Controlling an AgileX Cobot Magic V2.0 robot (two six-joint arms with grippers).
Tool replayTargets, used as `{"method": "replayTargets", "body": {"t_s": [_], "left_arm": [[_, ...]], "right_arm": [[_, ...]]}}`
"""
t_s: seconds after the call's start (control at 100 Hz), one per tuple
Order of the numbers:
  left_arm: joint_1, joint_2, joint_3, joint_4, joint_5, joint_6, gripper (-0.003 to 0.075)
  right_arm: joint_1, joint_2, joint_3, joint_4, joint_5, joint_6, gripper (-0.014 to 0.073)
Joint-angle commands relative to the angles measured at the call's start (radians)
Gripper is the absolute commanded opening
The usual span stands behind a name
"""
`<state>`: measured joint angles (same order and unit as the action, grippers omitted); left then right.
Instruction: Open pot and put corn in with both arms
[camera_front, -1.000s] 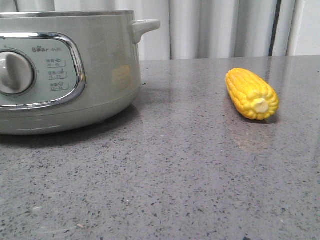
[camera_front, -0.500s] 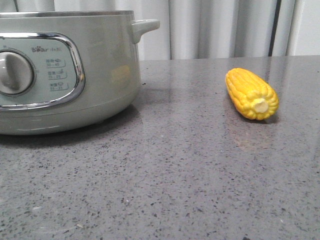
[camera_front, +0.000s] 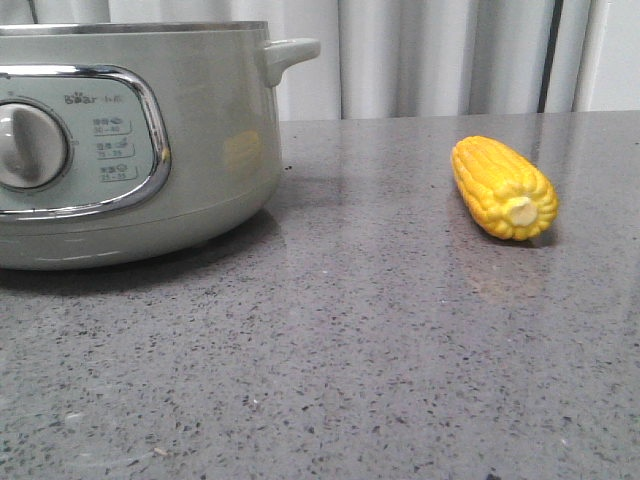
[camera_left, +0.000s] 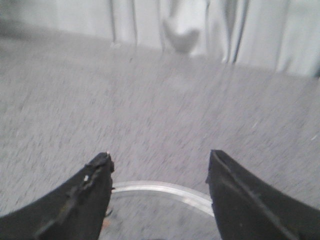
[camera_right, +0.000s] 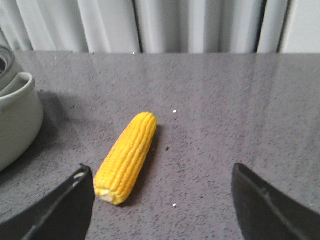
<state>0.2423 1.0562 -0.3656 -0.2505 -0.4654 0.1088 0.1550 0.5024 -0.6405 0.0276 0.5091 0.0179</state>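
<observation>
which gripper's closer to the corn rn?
Right. The right gripper hangs open just short of the corn, which lies on the table. The left gripper, also open, sees only bare table and a curved clear rim, no corn.

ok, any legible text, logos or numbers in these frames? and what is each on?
"Bear": brand logo at the top of the control panel on the pot, above the knob.
Three small boxed labels to the right of the knob: too small and blurred to read.
The corn, the table and both wrist views: no text.
</observation>
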Motion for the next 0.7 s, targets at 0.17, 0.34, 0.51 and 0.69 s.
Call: {"method": "replayTargets", "body": {"t_s": [0.17,0.34,0.51,0.69], "left_arm": [[-0.069,-0.288,-0.04,0.001,-0.084,-0.01,0.0403],[-0.125,-0.484,-0.04,0.001,-0.012,-0.01,0.0398],[-0.162,-0.633,-0.04,0.001,0.18,-0.01,0.0398],[-0.162,-0.759,-0.04,0.001,0.272,-0.01,0.0398]], "right_arm": [[0.074,0.327,-0.267,0.052,0.125,-0.01,0.0503],[0.117,0.556,-0.383,0.052,0.125,-0.01,0.0503],[0.117,0.754,-0.459,0.052,0.118,-0.01,0.0503],[0.117,0.906,-0.515,0.081,0.118,-0.01,0.0503]]}}
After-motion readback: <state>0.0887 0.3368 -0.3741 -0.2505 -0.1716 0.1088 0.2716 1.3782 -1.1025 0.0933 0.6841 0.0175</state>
